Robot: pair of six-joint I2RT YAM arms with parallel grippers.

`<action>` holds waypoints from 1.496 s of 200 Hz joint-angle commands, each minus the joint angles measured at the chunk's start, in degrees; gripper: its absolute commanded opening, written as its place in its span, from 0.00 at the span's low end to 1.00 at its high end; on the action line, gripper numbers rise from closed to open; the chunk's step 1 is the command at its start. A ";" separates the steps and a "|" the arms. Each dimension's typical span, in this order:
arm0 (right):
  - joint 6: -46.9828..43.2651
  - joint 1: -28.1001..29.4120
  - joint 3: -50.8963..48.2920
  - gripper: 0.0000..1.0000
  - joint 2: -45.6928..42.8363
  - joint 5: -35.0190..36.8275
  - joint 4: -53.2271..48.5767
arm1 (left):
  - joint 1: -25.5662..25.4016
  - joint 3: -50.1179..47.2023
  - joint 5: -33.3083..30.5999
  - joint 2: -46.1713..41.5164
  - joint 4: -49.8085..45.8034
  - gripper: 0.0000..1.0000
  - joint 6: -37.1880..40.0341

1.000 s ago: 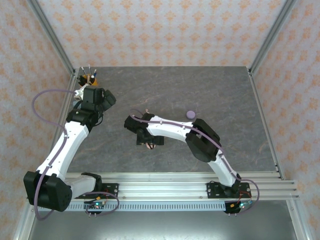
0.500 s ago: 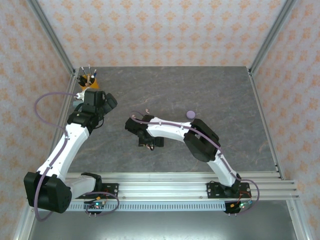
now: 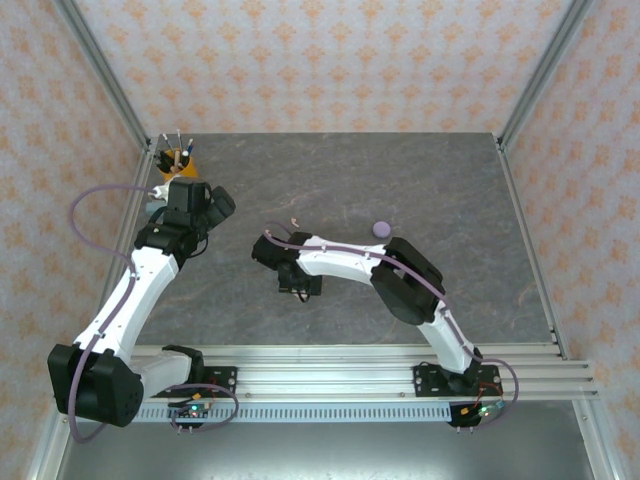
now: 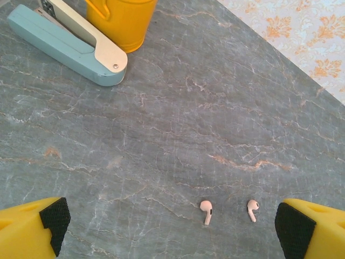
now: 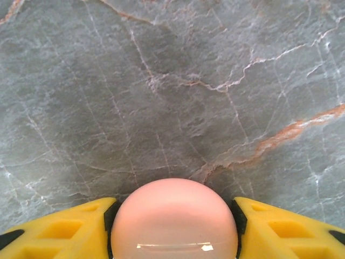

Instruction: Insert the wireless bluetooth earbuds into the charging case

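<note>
As they lie apart, two pink earbuds (image 4: 206, 211) (image 4: 252, 209), one pink case (image 5: 174, 221)

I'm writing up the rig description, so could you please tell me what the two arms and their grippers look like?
Both the left arm and right arm have white links between bulky black joints, with a lilac cable running along each. The left gripper and right gripper have chunky yellow fingers with black inner pads; the right's show moulded recesses.
</note>
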 commanded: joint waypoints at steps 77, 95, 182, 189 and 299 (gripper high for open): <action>0.79 -7.69 -14.03 0.45 -12.58 3.96 2.28 | 0.07 0.40 5.18 4.29 0.07 1.00 -2.15; 0.55 -10.13 -16.57 0.45 -14.85 4.15 2.87 | -1.01 1.08 5.20 6.62 -0.28 1.00 -2.72; 4.12 -19.37 -21.73 0.44 -17.88 0.54 8.79 | -11.08 -2.78 14.33 14.82 15.10 1.00 -5.76; 4.77 -19.97 -21.98 0.44 -17.83 -0.07 9.43 | -11.39 -4.21 16.25 14.86 18.12 1.00 -6.24; 14.11 -25.06 -22.33 0.44 -18.05 -7.75 18.15 | -19.18 -18.58 28.87 19.67 53.87 0.99 -14.37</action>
